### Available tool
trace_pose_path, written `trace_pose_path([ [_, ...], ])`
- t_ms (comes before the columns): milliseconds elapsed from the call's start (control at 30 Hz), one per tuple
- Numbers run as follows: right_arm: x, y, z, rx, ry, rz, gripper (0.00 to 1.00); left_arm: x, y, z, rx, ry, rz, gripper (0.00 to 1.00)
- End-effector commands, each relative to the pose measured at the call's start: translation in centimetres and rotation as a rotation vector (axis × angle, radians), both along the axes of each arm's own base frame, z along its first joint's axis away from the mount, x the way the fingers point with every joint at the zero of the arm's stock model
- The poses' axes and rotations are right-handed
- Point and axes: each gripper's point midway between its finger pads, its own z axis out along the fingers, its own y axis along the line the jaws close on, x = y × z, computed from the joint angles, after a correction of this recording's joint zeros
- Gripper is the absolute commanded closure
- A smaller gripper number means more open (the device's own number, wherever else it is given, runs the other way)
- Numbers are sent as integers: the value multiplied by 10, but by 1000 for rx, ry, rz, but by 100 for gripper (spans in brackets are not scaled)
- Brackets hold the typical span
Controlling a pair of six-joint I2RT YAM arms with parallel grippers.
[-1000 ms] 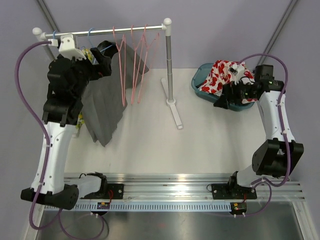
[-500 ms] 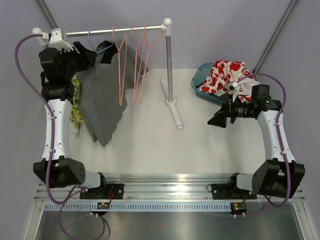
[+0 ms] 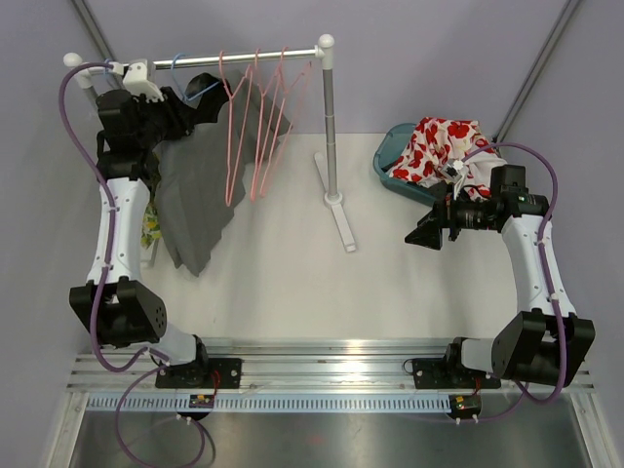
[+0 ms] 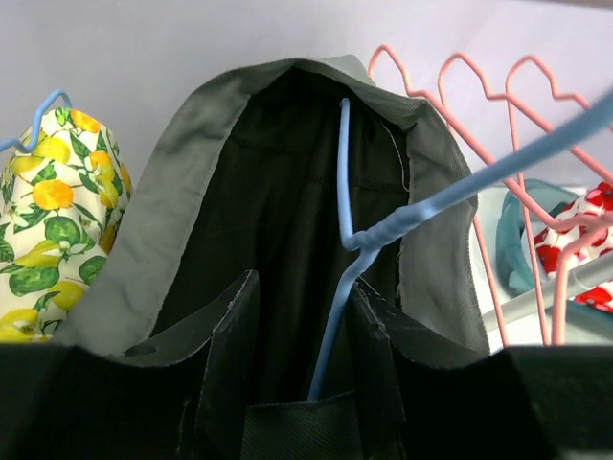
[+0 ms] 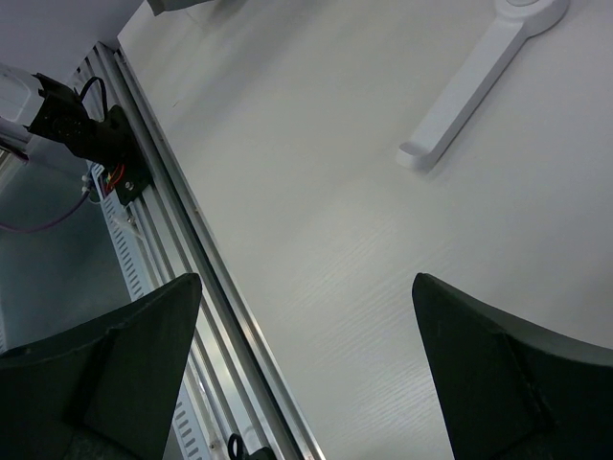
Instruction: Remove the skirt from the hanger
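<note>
The grey skirt (image 3: 195, 195) hangs from a blue hanger (image 3: 200, 94) on the rail (image 3: 224, 58) at the back left. My left gripper (image 3: 195, 109) is up at the skirt's top. In the left wrist view the skirt's grey waistband (image 4: 144, 278) arches over its dark inside. The blue hanger wire (image 4: 343, 172) runs down between the half-closed fingers of the left gripper (image 4: 305, 297). The wire lies against the right finger, with a gap to the left one. My right gripper (image 3: 421, 237) hovers wide open over the table at the right and is empty (image 5: 306, 287).
Several empty pink hangers (image 3: 258, 127) hang right of the skirt. A lemon-print garment (image 4: 48, 220) hangs to its left. The rack's post and white foot (image 3: 341, 219) stand mid-table. A teal basket (image 3: 390, 161) holds a red-and-white garment (image 3: 439, 146) at the back right.
The left arm has come down to the skirt's top and its jaws have narrowed around the blue hanger wire. The right arm left the basket earlier and has held still since.
</note>
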Motion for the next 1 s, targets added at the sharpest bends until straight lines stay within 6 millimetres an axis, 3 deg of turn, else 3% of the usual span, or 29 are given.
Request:
trace_pose_path([
  [0, 2, 3, 6, 16, -43, 25, 0, 3, -6, 14, 90, -60, -12, 57],
  [100, 2, 3, 4, 15, -36, 26, 0, 6, -10, 15, 146, -86, -23, 66],
  [133, 2, 3, 5, 14, -39, 26, 1, 7, -12, 16, 165, -100, -33, 77],
  [167, 2, 2, 5, 13, -39, 24, 0, 7, -13, 21, 173, -125, -38, 97],
  [200, 1, 2, 5, 11, -39, 23, 1, 7, -16, 27, 182, -148, -35, 100],
  [467, 2, 0, 4, 9, -39, 20, 0, -27, -23, 109, 193, -397, -7, 100],
  [567, 2, 0, 4, 9, -39, 19, 1, -39, -27, 124, 176, -433, -17, 100],
  [700, 2, -1, 4, 9, -40, 15, 1, -47, -30, 120, 148, -416, -28, 100],
  [867, 2, -3, 4, 6, -41, 9, 0, -53, -18, 79, 64, -250, 55, 100],
  [967, 2, -3, 4, 3, -41, 7, 1, -67, -15, 49, 15, -170, 92, 100],
])
